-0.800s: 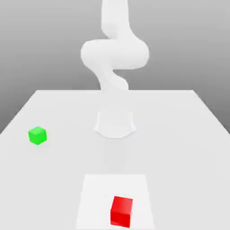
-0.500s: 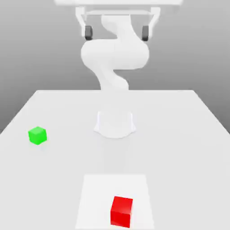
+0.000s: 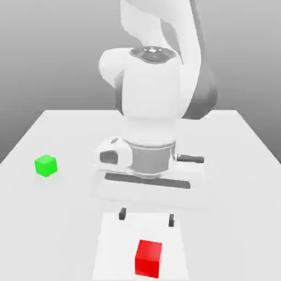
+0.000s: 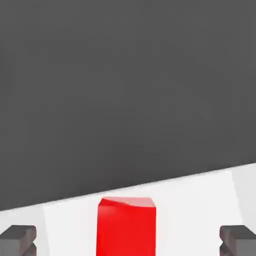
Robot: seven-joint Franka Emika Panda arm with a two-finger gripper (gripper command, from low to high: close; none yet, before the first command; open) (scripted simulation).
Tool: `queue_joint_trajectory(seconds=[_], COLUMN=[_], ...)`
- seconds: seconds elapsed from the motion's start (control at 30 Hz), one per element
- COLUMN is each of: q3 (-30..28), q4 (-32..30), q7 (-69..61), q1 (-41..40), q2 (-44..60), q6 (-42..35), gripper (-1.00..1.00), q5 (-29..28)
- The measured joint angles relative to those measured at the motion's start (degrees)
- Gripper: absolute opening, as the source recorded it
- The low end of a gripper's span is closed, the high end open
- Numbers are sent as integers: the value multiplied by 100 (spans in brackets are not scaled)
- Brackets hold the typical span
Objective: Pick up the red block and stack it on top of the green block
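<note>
Red block: resting on white patch, jaws wide apart and empty

The jaws (image 3: 147,217) are standing wide open, with a dark pad (image 3: 171,220) at each tip and nothing gripped between them. They are pointing down toward the bench and hanging over the far part of the white patch (image 3: 115,247). In the hand view, the two tips are showing on opposite sides of the red block, with white surface visible between block and tip on each side.

The red block (image 3: 149,258) is sitting on the white patch, toward its near edge and slightly to the exterior view's right of its middle. In the exterior view it is appearing nearer the camera than the jaws, and it is showing its top and side faces.

The arm (image 3: 151,93) is reaching over the bench (image 3: 219,192), its hand (image 3: 148,186) being held above the surface, behind the red block.

The green block (image 3: 46,165) is resting directly on the bench toward the exterior view's left, well apart from the red block, the patch and the jaws. Its top is bare.
</note>
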Motion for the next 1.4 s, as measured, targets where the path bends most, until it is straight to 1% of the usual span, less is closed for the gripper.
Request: queue_joint_trajectory(seconds=[0.17,0.2,0.43,0.6,0.77,0.83,0.9,0.93,1.03,1.27,1.33,1.4], q3=[-129,-153,-149,-58,-910,-1320,-1571,-1638,-1968,-3095,-3331,-3523], q4=[100,119,117,-35,-553,-812,-1067,-1191,-1559,-2417,-2504,-2522], q7=[141,158,167,27,181,290,388,421,492,581,389,109], q1=[105,125,121,25,-764,-1516,-2391,-2681,-3178,-4751,-4724,-4489], q2=[1034,1163,1156,258,-409,-714,-1014,-1156,-1578,-2536,-2457,-2230], q6=[795,904,903,156,14,-21,-54,-68,-104,-172,-28,180], gripper=[0,-100,-100,-100,-100,-100,-100,-100,-100,-100,-100,-100], q5=[-134,-157,-164,19,-320,-547,-759,-840,-1038,-1390,-1132,-730])
